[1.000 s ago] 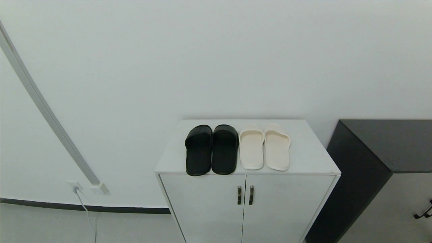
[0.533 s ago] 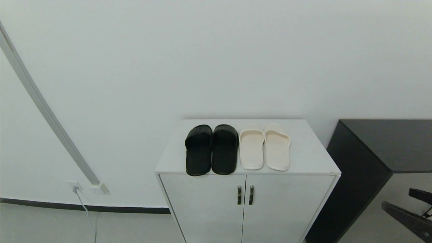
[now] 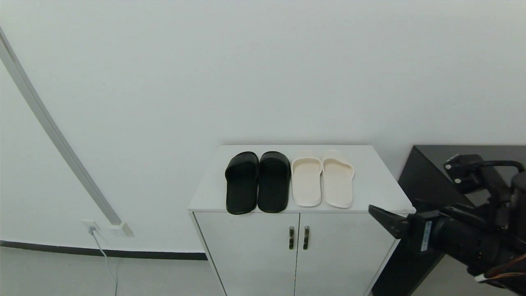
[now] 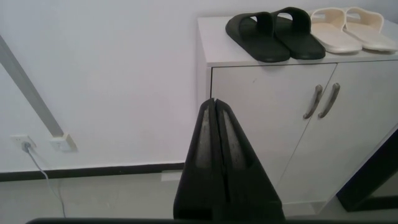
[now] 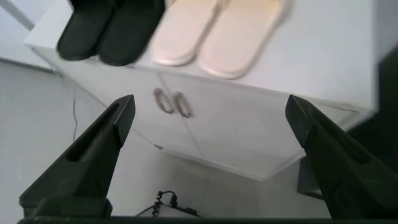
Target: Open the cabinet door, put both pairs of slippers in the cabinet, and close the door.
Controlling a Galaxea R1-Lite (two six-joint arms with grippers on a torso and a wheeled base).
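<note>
Nothing ticked off yet: the white two-door cabinet (image 3: 250,255) stands with both doors closed, the pair of black rubber slippers (image 3: 257,183) and the pair of cream moulded slippers (image 3: 322,183) side by side on its top. The right gripper (image 5: 209,106) hangs by the cabinet's right front corner, fingers spread wide and empty, while the left gripper (image 4: 214,109) sits low with fingers pressed together. Opening, loading both pairs and closing all look to remain.

A plain white wall (image 3: 263,74) is seen behind a wall socket (image 3: 91,227), from which a grey cable (image 3: 106,257) is hung down to the pale floor (image 3: 49,275). A grey conduit (image 3: 57,137) is run diagonally upward from just beside the socket, a dark skirting strip (image 3: 144,255) is set below it, and a black cabinet (image 3: 429,185) is placed well to its right.
</note>
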